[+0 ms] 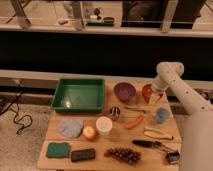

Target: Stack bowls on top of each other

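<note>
Presently, the gripper point(152, 98) hangs at the round orange-red plastic bowl point(146, 92) by the wooden table's point(150, 158) back right edge; whether it grips is not discernible. The round purple plastic bowl point(124, 91) lies just beside, toward the green tray point(79, 94).

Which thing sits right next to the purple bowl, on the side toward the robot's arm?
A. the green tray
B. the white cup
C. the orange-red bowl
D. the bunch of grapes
C: the orange-red bowl stands just right of the purple bowl at the table's far edge, with the gripper at that orange-red bowl, while the other three lie elsewhere.
</note>
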Tool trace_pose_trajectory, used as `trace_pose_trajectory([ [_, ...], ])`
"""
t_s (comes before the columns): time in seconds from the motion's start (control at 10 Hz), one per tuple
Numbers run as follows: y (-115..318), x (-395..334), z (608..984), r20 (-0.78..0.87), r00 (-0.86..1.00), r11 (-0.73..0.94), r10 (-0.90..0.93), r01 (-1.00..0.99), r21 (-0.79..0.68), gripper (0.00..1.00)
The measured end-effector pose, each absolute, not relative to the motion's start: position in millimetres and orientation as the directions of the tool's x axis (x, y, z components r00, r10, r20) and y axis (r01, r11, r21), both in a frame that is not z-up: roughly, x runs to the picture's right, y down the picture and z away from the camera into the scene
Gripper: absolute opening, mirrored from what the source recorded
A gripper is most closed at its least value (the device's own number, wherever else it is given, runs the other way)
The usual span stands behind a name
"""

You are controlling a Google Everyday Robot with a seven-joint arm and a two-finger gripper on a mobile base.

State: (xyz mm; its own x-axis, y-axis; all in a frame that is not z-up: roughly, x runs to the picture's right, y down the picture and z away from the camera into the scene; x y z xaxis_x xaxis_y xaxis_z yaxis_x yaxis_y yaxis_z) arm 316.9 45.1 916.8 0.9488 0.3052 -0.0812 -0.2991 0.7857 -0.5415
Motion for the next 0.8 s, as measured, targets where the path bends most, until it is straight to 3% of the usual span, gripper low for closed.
trace_pose_trajectory([
  [0.5,52.1,315.2,918.1,-0.051,0.935,0.752,0.350,-0.313,-0.580,0.79],
  [0.7,51.8,314.9,915.5,-0.038,0.936,0.761,0.350,-0.308,-0.571,0.62],
  [0.8,51.8,314.8,914.7,-0.033,0.936,0.764,0.350,-0.306,-0.568,0.59],
])
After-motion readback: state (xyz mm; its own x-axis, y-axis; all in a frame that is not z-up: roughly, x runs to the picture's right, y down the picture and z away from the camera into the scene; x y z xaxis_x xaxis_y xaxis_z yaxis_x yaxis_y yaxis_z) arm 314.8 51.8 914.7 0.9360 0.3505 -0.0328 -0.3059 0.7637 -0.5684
